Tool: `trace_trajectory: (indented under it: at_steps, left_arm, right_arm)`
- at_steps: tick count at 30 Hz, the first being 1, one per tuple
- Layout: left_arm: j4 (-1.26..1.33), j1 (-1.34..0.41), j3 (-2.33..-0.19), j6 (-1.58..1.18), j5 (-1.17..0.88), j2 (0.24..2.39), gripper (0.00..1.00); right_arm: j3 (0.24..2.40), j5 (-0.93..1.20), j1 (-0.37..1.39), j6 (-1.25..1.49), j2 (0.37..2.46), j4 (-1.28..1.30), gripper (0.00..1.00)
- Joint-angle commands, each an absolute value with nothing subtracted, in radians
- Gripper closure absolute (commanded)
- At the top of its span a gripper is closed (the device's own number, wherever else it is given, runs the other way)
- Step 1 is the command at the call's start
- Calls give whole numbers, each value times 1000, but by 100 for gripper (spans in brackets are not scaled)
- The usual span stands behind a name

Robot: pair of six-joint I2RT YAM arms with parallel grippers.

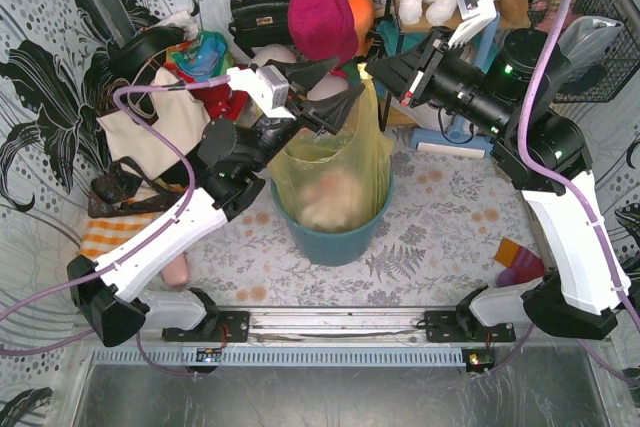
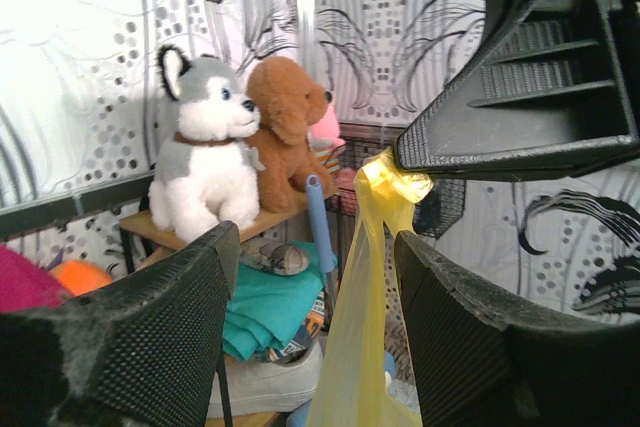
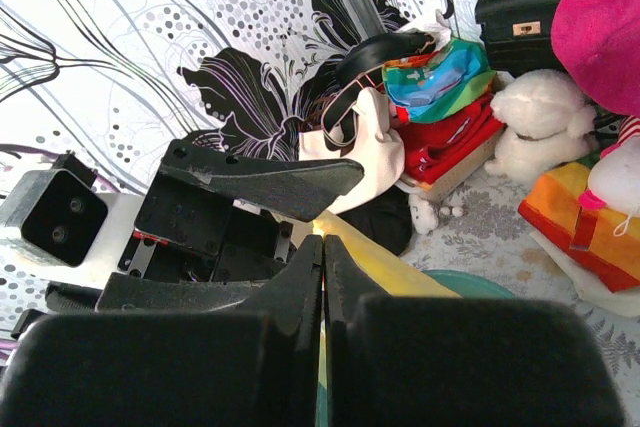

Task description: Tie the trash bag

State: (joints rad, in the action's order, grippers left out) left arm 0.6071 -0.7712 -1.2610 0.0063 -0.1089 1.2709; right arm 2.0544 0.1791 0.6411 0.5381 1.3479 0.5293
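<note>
The trash bag, thin yellow-green plastic with white paper showing through, sits in a teal bin at mid-table. Its top is pulled up into a narrow strip. My right gripper is shut on the bunched tip of that strip; in its own view the fingers press together with yellow plastic beside them. My left gripper is open, and the strip hangs between its two fingers, close to the right one. From above, the left gripper faces the right gripper just left of the bag's tip.
A cream tote, a black handbag, a pink hat and colourful cloths crowd the back. Plush dogs sit on a small shelf over folded teal cloth. An orange-striped cloth lies at the left.
</note>
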Motion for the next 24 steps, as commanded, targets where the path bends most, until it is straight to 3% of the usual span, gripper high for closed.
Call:
trace_trajectory:
  at_steps: [1, 11, 19, 24]
  left_arm:
    - [651, -717, -1326, -84, -392, 1305, 29]
    - [702, -677, -1413, -197, -554, 1384, 31]
    - [744, -665, -1401, -232, -548, 1379, 47]
    - [762, -662, -1390, -245, -532, 1366, 49]
  right_arm:
    - [2044, 203, 645, 541, 1327, 477, 100]
    - [2032, 206, 646, 541, 1324, 476, 100]
    - [2020, 195, 644, 537, 1313, 471, 100]
    - [2013, 192, 645, 535, 1309, 469, 100]
